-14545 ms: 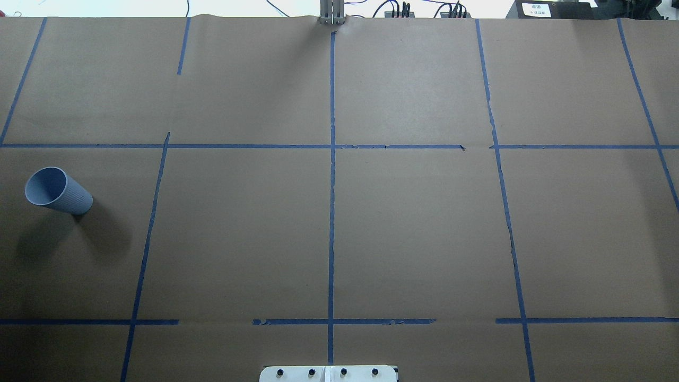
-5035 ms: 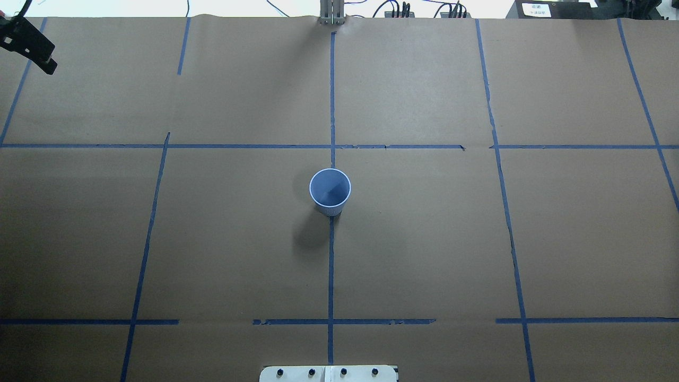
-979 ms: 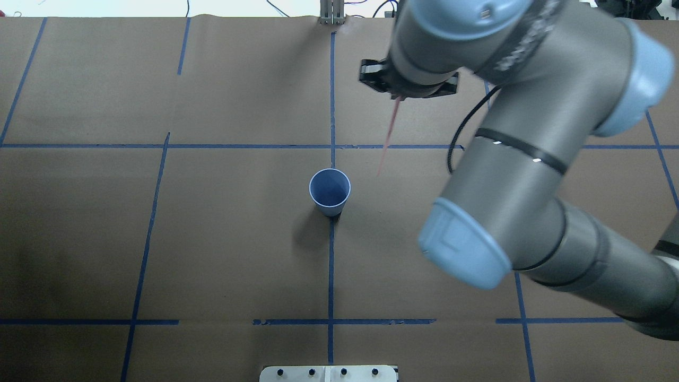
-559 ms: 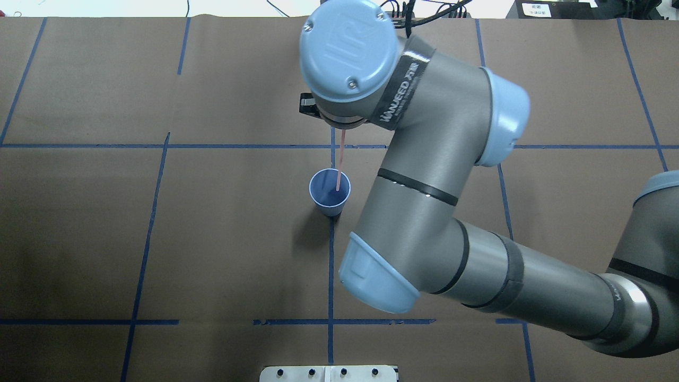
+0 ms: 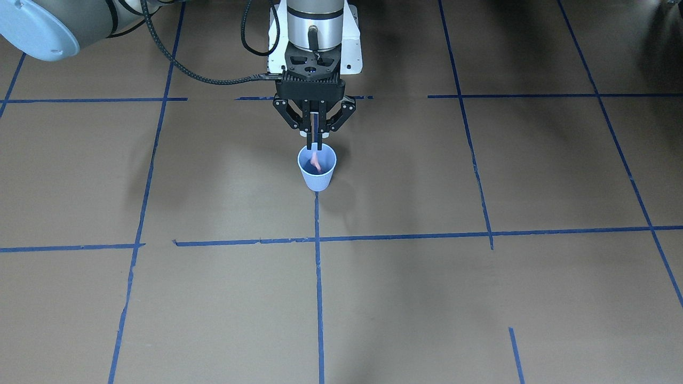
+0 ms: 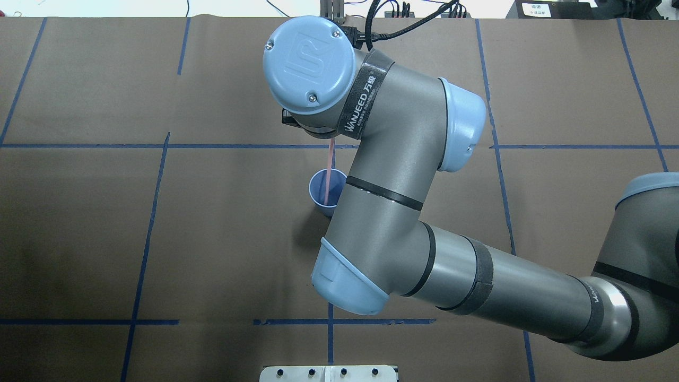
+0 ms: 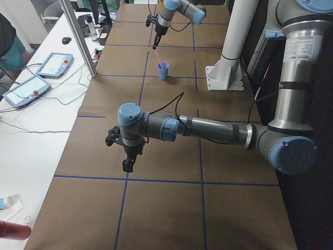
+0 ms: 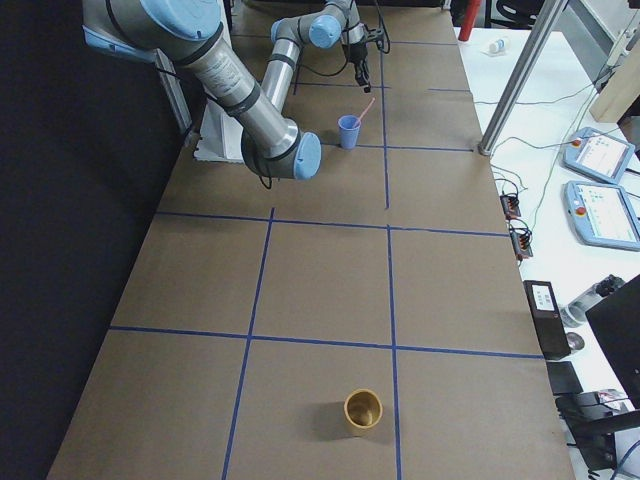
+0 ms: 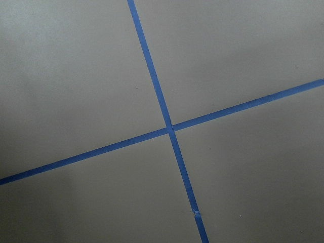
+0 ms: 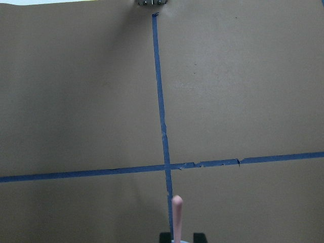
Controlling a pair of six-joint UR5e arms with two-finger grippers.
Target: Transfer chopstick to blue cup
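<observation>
The blue cup (image 5: 317, 174) stands upright at the table's centre, on the blue tape line; it also shows in the overhead view (image 6: 318, 189). My right gripper (image 5: 314, 147) hangs straight above its rim, shut on a pale-pink chopstick (image 6: 329, 170) that runs down into the cup. The stick's lower end (image 5: 316, 162) is inside the cup. In the right wrist view the stick (image 10: 176, 217) pokes out between the fingertips. My left gripper (image 7: 127, 164) hovers low over the table far from the cup, and I cannot tell if it is open or shut.
A tan cup (image 8: 362, 410) stands near the table's right end. My left arm (image 7: 208, 129) stretches across the table's left part. Tablets (image 7: 26, 88) and cables lie on the white side table. A white mount plate (image 6: 329, 373) sits at the near edge.
The cup went from the far left to the centre. My right arm came in holding the chopstick, moved left over the cup and lowered the stick into it.
</observation>
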